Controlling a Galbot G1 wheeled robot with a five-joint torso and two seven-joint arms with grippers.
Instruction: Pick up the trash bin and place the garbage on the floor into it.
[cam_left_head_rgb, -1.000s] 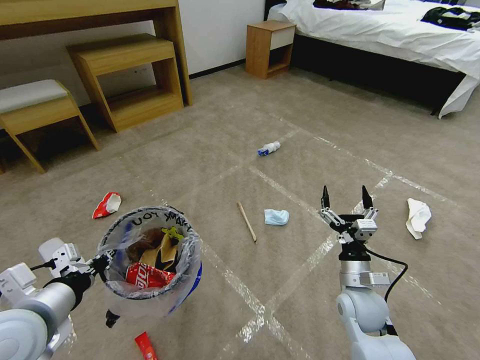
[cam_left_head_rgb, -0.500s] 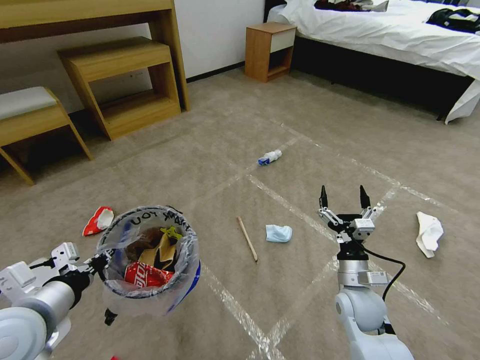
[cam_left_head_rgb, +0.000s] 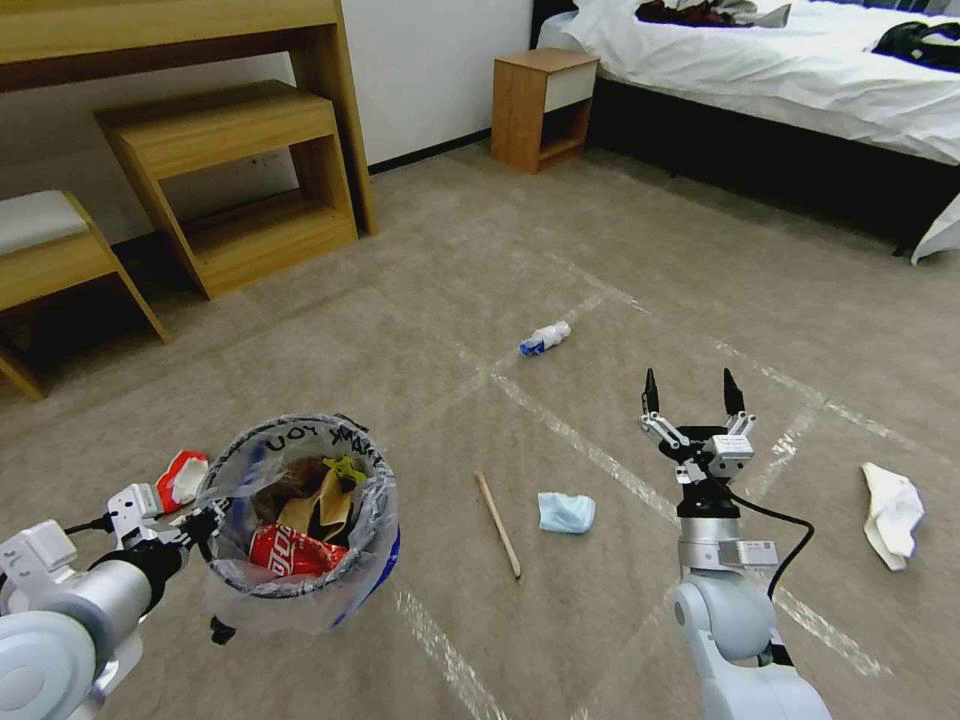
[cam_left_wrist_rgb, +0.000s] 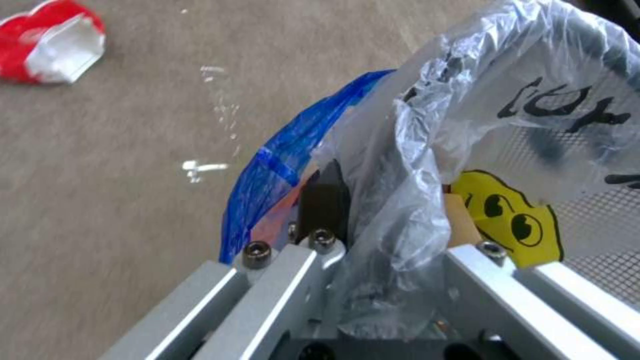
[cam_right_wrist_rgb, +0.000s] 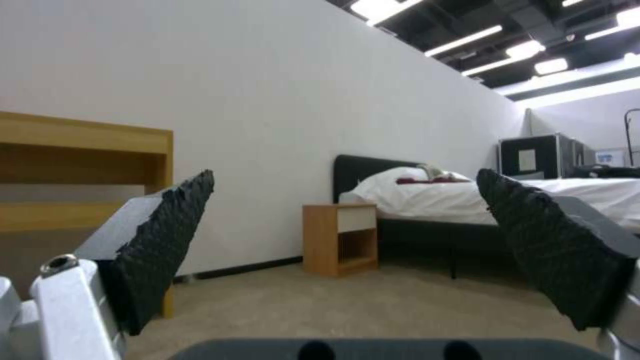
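The trash bin (cam_left_head_rgb: 300, 520) hangs above the floor (cam_left_head_rgb: 620, 250) at the lower left, lined with clear plastic, with a brown paper bag and a red can inside. My left gripper (cam_left_head_rgb: 200, 525) is shut on its rim, and the left wrist view shows one finger (cam_left_wrist_rgb: 325, 200) against the blue plastic hanging outside the trash bin (cam_left_wrist_rgb: 280, 160). My right gripper (cam_left_head_rgb: 692, 392) is open and upright above the carpet, its fingers (cam_right_wrist_rgb: 167, 235) wide apart. Garbage on the floor: a white-blue bottle (cam_left_head_rgb: 544, 338), a light-blue mask (cam_left_head_rgb: 565, 512), a wooden stick (cam_left_head_rgb: 498, 525), a white tissue (cam_left_head_rgb: 892, 512) and a red wrapper (cam_left_head_rgb: 183, 478) (cam_left_wrist_rgb: 50, 47).
A wooden desk with a low shelf unit (cam_left_head_rgb: 235, 170) and a padded stool (cam_left_head_rgb: 50, 250) stand at the back left. A wooden nightstand (cam_left_head_rgb: 540, 105) and a bed (cam_left_head_rgb: 800, 90) line the back right. Shiny tape lines (cam_left_head_rgb: 590, 445) cross the carpet.
The whole view has shifted: the camera has moved forward, so the litter and furniture sit lower in the picture. A red strip at the bottom edge has left the view. Both arms hold the same pose.
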